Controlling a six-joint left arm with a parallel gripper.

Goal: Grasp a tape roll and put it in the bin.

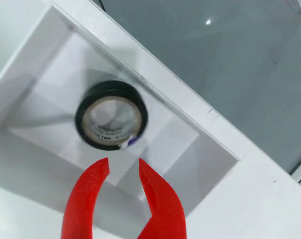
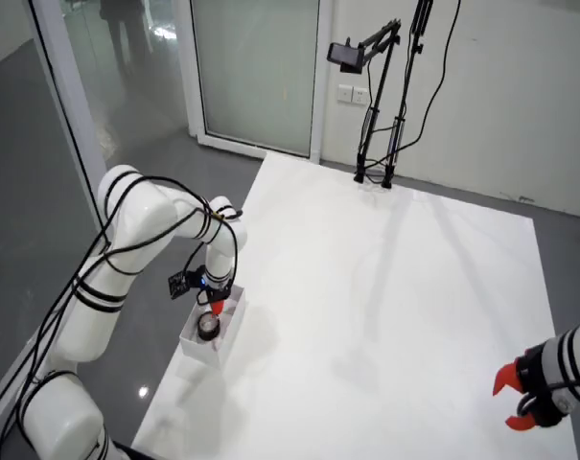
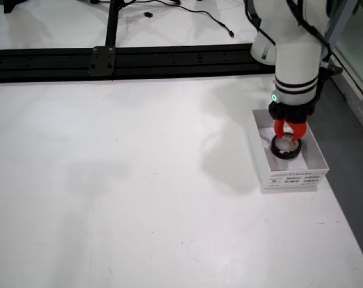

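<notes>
One white table (image 3: 139,180) carries the white rectangular cardboard bin (image 3: 289,178), and inside it the black tape roll (image 1: 111,115) lies flat on the floor, apparently untouched. Your red gripper (image 1: 124,167) hangs just above with its curved smooth fingers (image 1: 88,191) parted and empty. Lift straight up, clearing the thin matte walls.

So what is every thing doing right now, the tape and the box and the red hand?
black tape roll: lying flat inside the box, not held
white box: open at the top, upright at the table's edge
hand: open, red fingers apart above the roll, not touching it
second arm's hand: idle at the far table corner
</notes>
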